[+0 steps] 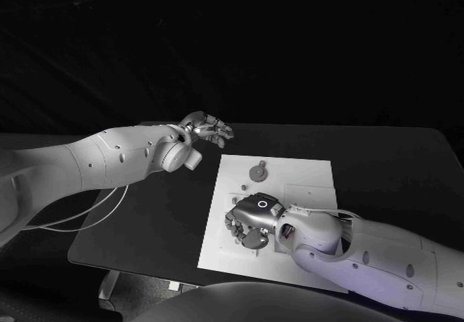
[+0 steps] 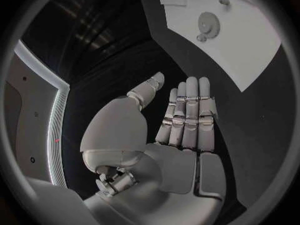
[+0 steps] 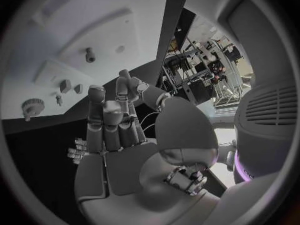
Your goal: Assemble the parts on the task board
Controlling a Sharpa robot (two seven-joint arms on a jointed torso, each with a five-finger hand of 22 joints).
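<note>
Head view: my left hand (image 1: 205,129) hovers over the bare black table (image 1: 145,221) beyond the task board's (image 1: 290,176) far left corner, parked clear, I judge, to leave the work area free. Its fingers are slightly bent and close together, holding nothing. On the board a round gear-like part (image 1: 259,172) lies flat near the far end. My right hand (image 1: 249,222) hangs low over the board's near half, fingers loosely curled downward; I can't tell whether it holds anything.

Two smooth white arms dotted with small dark screws — each ends in a silver hand, left hand (image 1: 205,127), right hand (image 1: 251,220), with segmented metal fingers (image 2: 187,116); thin pale cables trail behind.
</note>
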